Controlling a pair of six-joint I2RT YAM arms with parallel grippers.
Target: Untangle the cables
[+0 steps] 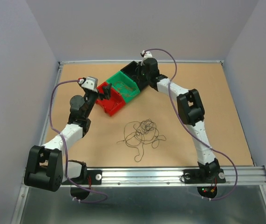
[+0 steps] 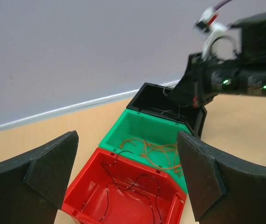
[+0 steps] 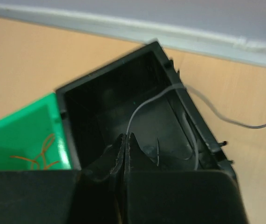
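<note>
The left claw (image 2: 127,137), two wedge-shaped matt black fingers, stands spread wide and grips nothing, hovering above the glossy red rectangular plastic bin (image 2: 167,212). Inside that bin thin dark wires (image 2: 128,186) lie in slack curls on its smooth floor. Touching it on the right is the green rectangular plastic bin (image 2: 123,133), which holds wavy orange wires (image 2: 158,154). In front of the bins, near the middle of the flat tan fibreboard surface (image 1: 207,116), lies the loose curly tangle of hair-thin dark cables (image 1: 142,133), well apart from both claws. Next comes the black rectangular plastic bin (image 3: 105,98), butted against the green one. The right claw (image 3: 125,149) sits over it, fingers pressed fully together; a fine grey wire (image 3: 156,100) arcs from its tips over the bin's rim onto the surface, though whether it is pinched cannot be told.
</note>
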